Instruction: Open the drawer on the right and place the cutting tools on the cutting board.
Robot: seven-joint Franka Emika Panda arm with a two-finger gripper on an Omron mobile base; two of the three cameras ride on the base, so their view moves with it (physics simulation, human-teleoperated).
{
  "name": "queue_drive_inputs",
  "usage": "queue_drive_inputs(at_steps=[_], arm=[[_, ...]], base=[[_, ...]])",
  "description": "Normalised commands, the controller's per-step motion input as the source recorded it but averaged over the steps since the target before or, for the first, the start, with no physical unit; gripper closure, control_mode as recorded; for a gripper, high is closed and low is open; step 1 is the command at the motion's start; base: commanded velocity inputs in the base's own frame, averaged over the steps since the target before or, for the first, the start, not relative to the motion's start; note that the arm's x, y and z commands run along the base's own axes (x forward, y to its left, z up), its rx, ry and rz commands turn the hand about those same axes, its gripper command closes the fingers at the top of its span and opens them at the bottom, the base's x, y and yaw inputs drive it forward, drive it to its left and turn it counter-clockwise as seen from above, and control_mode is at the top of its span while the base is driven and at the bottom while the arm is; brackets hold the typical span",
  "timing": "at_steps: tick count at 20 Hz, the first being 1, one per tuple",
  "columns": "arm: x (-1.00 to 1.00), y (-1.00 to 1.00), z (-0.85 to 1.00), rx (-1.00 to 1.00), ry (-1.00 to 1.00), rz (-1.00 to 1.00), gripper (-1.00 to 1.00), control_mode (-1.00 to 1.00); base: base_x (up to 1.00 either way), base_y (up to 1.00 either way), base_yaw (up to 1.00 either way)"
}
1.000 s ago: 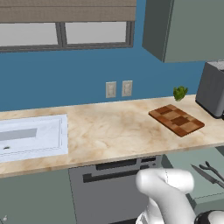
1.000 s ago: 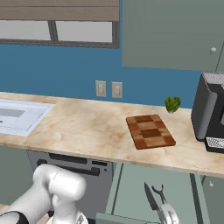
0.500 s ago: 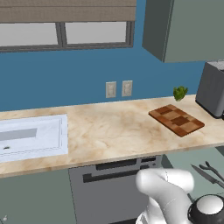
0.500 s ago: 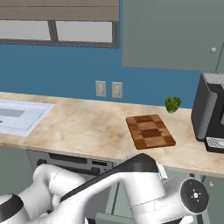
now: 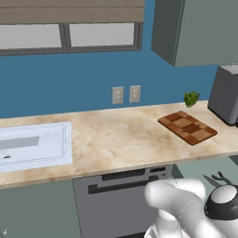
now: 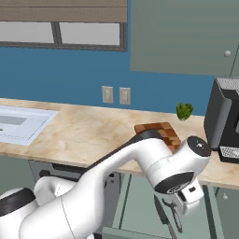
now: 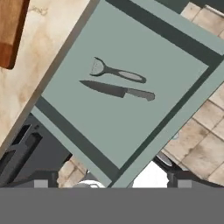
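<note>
- Left base view: as the cutting board (image 5: 187,128) lies bare on the countertop (image 5: 116,137) near the coffee machine, we log the placing step as not yet done. A few dark tool tips (image 5: 217,178) peek past the white arm at lower right. We find no readable writing on the wall outlets (image 5: 126,94) or the dishwasher (image 5: 125,197).
- Right base view: with the arm bent low over the space beneath the counter edge, we note a dark slim tool (image 6: 163,219) below the wrist and the board partly hidden behind the arm. No labels legible.
- Hand view: since the drawer (image 7: 92,131) stands pulled out, we count the opening as done. Inside lie a knife (image 7: 117,90) and, just beside it, a peeler (image 7: 114,71), both untouched. We judge the fingers spread wide and empty, well above the tools. No brands visible.
</note>
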Motion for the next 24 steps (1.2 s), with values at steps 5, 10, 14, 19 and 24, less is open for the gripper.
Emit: queue_drive_inputs(at_steps=[5, 10, 14, 19, 24], arm=[[0.03, 0.05, -0.23, 0.01, 0.05, 0.18, -1.0, -1.0], [0.0, 0.16, -0.42, 0.0, 0.0, 0.13, -1.0, -1.0], [0.02, 0.34, -0.46, 0.0, 0.0, 0.07, -1.0, -1.0], [0.19, 0.17, -0.36, -0.08, 0.0, 0.01, -1.0, -1.0], [0.27, 0.05, -0.4, -0.15, 0.02, 0.0, -1.0, -1.0]], base=[[0.0, 0.0, 0.0], [0.0, 0.0, 0.0], [0.0, 0.0, 0.0], [0.0, 0.0, 0.0], [0.0, 0.0, 0.0]])
